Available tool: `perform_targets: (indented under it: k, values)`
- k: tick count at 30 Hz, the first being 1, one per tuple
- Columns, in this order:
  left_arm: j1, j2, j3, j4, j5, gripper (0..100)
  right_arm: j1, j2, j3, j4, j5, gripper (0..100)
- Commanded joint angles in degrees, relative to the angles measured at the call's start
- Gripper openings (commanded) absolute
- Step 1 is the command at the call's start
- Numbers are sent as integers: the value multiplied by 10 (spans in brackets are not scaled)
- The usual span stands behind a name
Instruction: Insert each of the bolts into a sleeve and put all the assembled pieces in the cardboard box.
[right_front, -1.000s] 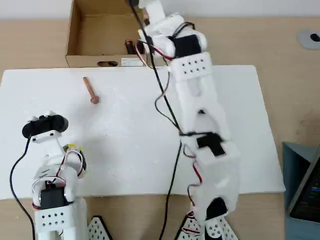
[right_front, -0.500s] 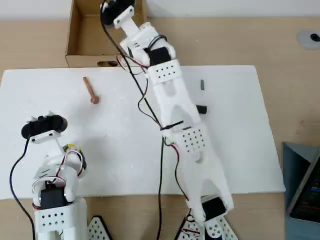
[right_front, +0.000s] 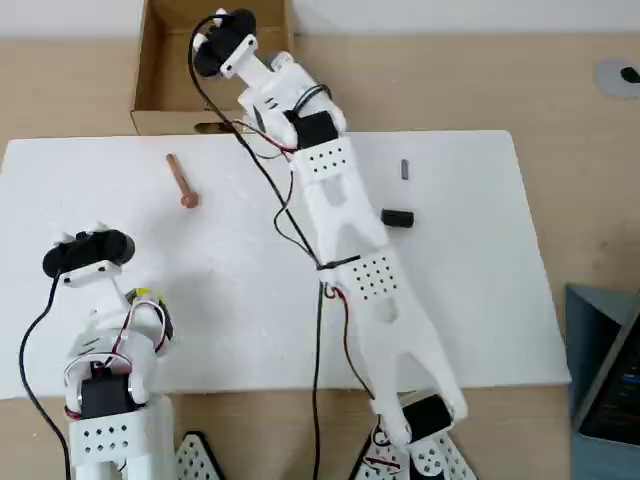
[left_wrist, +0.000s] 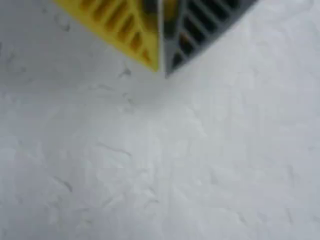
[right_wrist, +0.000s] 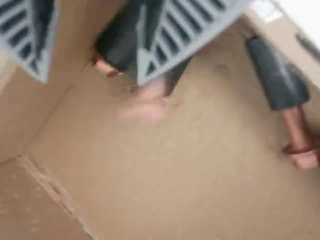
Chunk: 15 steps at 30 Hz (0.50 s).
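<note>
We've got one copper-coloured metal bolt (right_front: 182, 182) lying flat on the white mat (right_front: 230, 300), just outside the open brown cardboard box (right_front: 170, 122). A stubby black sleeve (right_front: 397, 218) lies well apart from it. On the box floor rests an assembled black sleeve with its copper bolt (right_wrist: 285, 95). A second, blurred one (right_wrist: 117, 42) is near the wall.

Nothing here can actually be read. There is a small white sticker (right_wrist: 264, 7) on the edge of the cardboard box (right_front: 150, 70) at the far side of the table, but its print is too blurred to make out. The laptop screen (right_front: 618, 385) at the near right shows only tiny coloured marks, too small to tell.
</note>
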Motion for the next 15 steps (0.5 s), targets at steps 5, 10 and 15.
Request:
perform_targets:
  k: [5,10,15]
  values:
    - [-8,-4,-4,-3,4,5,-7,-9,-31,18,5,142]
    - [-8,-4,-4,-3,4,5,-2,-15,-32,51,4,142]
    - [-8,-4,-4,-3,4,5,-2,-76,-31,139,3,142]
